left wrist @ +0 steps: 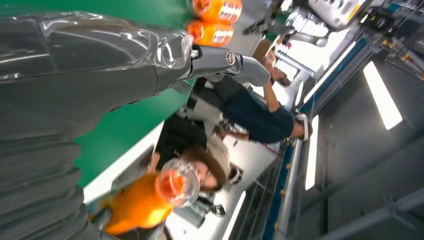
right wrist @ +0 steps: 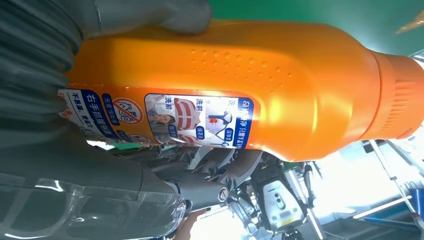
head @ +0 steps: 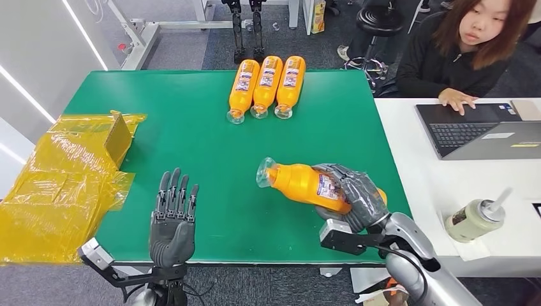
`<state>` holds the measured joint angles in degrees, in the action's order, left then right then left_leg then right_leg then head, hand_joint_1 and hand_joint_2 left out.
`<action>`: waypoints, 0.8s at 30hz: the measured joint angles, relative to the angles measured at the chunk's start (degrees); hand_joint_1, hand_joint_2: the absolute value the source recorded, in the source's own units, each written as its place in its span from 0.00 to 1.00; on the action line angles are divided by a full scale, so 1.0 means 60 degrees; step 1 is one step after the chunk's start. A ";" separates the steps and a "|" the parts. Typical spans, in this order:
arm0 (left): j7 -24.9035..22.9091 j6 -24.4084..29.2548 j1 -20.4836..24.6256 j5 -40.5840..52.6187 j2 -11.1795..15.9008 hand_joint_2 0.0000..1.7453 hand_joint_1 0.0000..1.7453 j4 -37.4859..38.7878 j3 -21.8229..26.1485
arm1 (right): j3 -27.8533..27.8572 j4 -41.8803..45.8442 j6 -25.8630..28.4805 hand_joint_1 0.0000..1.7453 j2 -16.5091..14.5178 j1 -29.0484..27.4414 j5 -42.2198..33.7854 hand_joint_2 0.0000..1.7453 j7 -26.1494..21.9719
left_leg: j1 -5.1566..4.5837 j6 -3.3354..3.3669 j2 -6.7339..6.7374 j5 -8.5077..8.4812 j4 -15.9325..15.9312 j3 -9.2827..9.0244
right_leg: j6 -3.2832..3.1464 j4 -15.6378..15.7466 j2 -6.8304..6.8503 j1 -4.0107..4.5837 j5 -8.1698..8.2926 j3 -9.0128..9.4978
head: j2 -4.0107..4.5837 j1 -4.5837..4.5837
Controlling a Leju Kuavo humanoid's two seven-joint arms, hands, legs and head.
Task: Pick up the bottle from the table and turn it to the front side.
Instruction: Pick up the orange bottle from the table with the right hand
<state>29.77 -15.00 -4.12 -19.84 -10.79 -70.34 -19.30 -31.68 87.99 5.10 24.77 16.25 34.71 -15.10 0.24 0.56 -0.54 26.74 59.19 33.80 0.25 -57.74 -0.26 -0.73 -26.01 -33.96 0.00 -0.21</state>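
My right hand (head: 349, 194) grips an orange bottle (head: 306, 183) around its lower body, holding it nearly flat over the green table (head: 191, 140), clear cap pointing left. In the right wrist view the bottle (right wrist: 260, 85) shows a blue and white label, with my hand (right wrist: 60, 75) wrapped round its base end. My left hand (head: 173, 220) hovers over the near left of the table, fingers straight and apart, holding nothing. In the left wrist view the thumb of my left hand (left wrist: 90, 65) stretches out and the held bottle (left wrist: 150, 200) appears cap-on.
Three orange bottles (head: 266, 86) lie side by side at the table's far middle. Yellow plastic wrap with a cardboard box (head: 70, 178) covers the left edge. A person sits at a white desk (head: 446, 185) on the right with a laptop (head: 485, 131) and a cup (head: 475, 220).
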 joint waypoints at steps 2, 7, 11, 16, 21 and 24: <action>-0.0158 -0.0316 0.0070 -0.0319 -0.0005 1.00 0.00 0.0102 -0.0142 | -0.0076 -0.0089 0.0029 1.00 -0.0325 0.0000 -0.0079 1.00 -0.0112 | 0.0000 0.0000 0.0002 0.0000 0.0000 0.0000 | -0.0001 -0.0002 -0.0001 0.0000 0.0000 -0.0002 | 0.0000 0.0000; -0.0356 -0.0698 0.0268 -0.0722 -0.0011 1.00 0.00 0.0308 -0.0491 | -0.0364 -0.0325 0.0046 1.00 -0.1257 0.0024 -0.0293 1.00 -0.0301 | 0.0003 -0.0001 0.0002 0.0000 -0.0003 0.0004 | -0.0003 -0.0006 -0.0001 0.0001 -0.0002 -0.0008 | 0.0000 0.0001; -0.0405 -0.0680 0.0467 -0.0728 -0.0029 1.00 0.00 0.0400 -0.0726 | -0.0565 -0.0536 0.0130 1.00 -0.2047 0.0093 -0.0299 1.00 -0.0251 | 0.0011 -0.0002 0.0003 -0.0001 -0.0004 0.0007 | -0.0004 -0.0010 -0.0001 0.0001 -0.0003 -0.0012 | 0.0000 0.0000; -0.0495 -0.0543 0.0743 -0.0699 -0.0098 1.00 0.00 0.0583 -0.0893 | -0.0722 -0.0931 0.0278 1.00 -0.2972 0.0143 -0.0772 1.00 -0.0429 | 0.0011 -0.0003 0.0003 -0.0002 -0.0004 0.0007 | -0.0005 -0.0011 0.0000 0.0000 -0.0003 -0.0012 | 0.0000 -0.0001; -0.0482 -0.0417 0.0881 -0.0732 -0.0131 1.00 0.00 0.0709 -0.0904 | -0.1009 -0.1712 0.0277 1.00 -0.3582 0.0196 -0.1428 1.00 -0.0971 | 0.0014 -0.0003 0.0004 -0.0002 -0.0004 0.0008 | -0.0005 -0.0012 -0.0001 -0.0001 -0.0003 -0.0013 | 0.0000 0.0001; -0.0452 -0.0325 0.0865 -0.0736 -0.0104 1.00 0.00 0.0709 -0.0902 | -0.1258 -0.2116 0.0234 1.00 -0.3830 0.0171 -0.1621 1.00 -0.1200 | 0.0014 -0.0003 0.0003 -0.0001 -0.0004 0.0009 | -0.0005 -0.0012 0.0000 -0.0001 -0.0004 -0.0014 | 0.0000 0.0001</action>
<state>27.06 -16.96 1.07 -24.26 -11.41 -66.08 -24.71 -39.22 75.30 6.50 1.79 17.27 24.98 -22.29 0.32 0.55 -0.52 26.73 59.16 33.85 0.22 -57.81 -0.26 -0.74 -26.04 -34.04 0.00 -0.21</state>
